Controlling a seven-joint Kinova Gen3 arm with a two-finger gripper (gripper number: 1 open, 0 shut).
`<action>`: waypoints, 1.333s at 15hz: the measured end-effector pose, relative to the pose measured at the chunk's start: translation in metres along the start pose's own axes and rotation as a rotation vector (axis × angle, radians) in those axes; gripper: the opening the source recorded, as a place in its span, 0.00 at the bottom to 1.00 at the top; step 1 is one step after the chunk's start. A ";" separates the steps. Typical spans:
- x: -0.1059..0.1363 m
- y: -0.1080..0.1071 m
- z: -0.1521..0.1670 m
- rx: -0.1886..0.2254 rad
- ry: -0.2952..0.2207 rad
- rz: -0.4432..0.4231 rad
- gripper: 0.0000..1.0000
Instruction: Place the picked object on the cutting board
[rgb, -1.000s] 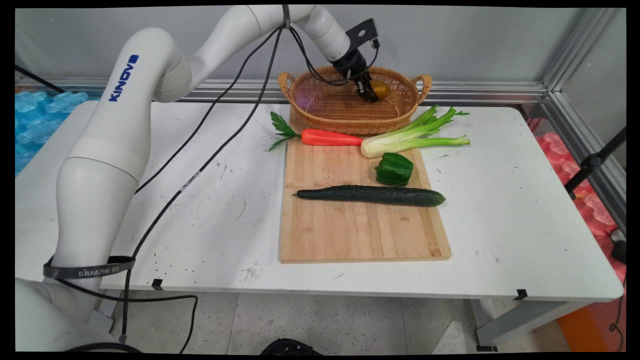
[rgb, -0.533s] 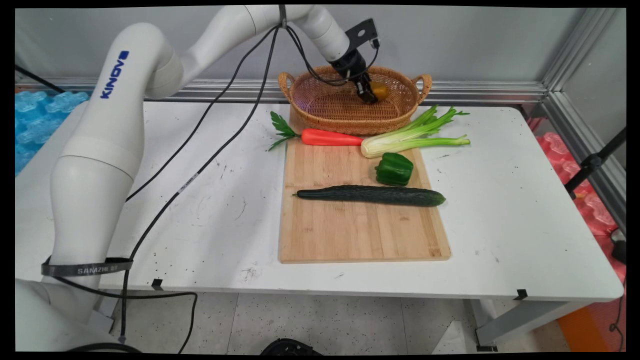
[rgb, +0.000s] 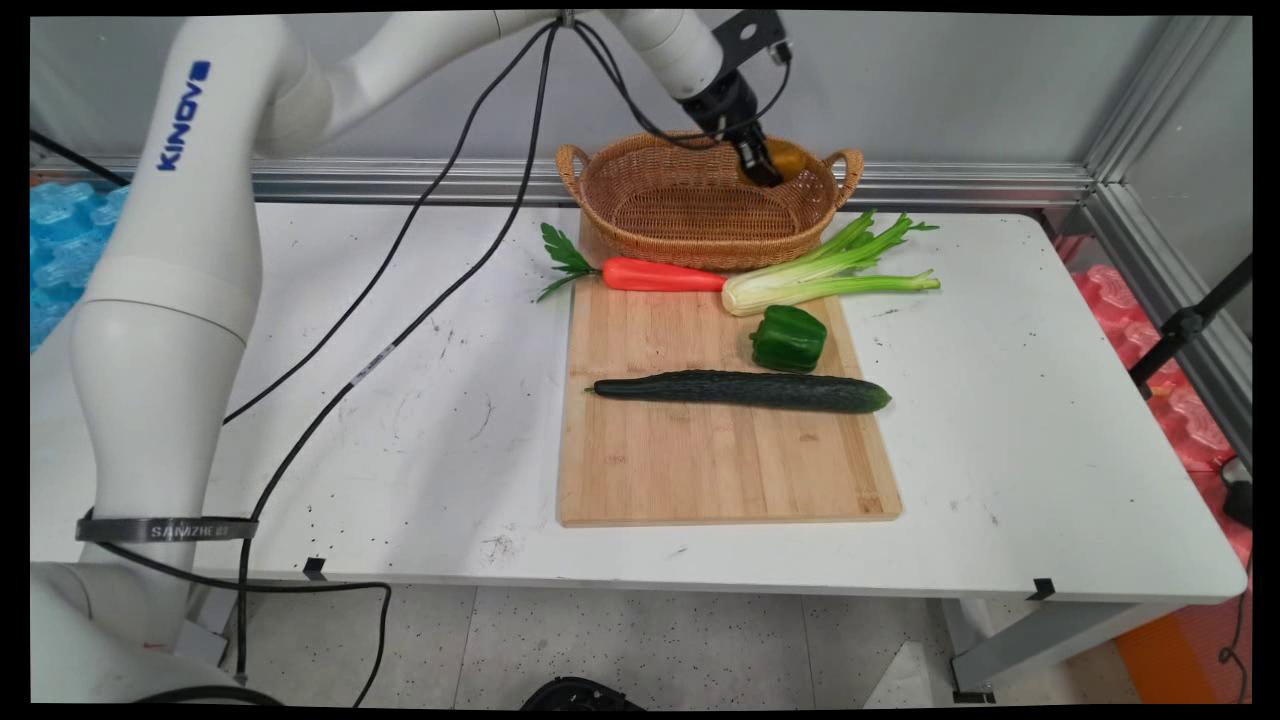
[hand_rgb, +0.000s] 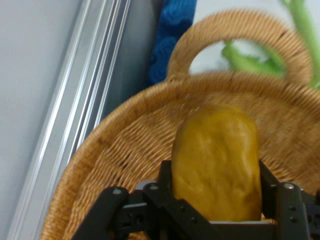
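Gripper (rgb: 762, 172): clamped on a yellow-brown potato (hand_rgb: 217, 162), one finger against each flank; since a second ago it has risen from low inside the wicker basket (rgb: 660, 215) to the level of the basket's far right rim, and the potato has come up with it, so the potato now hangs in the grip rather than resting on the weave.

Basket: at the bench's (rgb: 1050, 450) far edge, its front touching the far end of the cutting board (rgb: 700, 460); unmoved.

On the board: carrot (rgb: 660, 275) and celery (rgb: 820, 275) along its far edge; green pepper (rgb: 789, 338) near its right edge; cucumber (rgb: 745, 390) lying across the middle; all as they were.

Hard to make out: the main view shows only a sliver of the potato behind the fingers; the hand view cuts off its lower end behind the linkage; the basket's floor beneath it is hidden.
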 end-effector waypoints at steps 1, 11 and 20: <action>0.007 0.006 -0.006 0.004 0.002 -0.004 0.00; 0.065 0.085 -0.068 -0.032 -0.021 -0.076 0.00; 0.029 0.156 -0.119 -0.083 -0.130 -0.095 0.00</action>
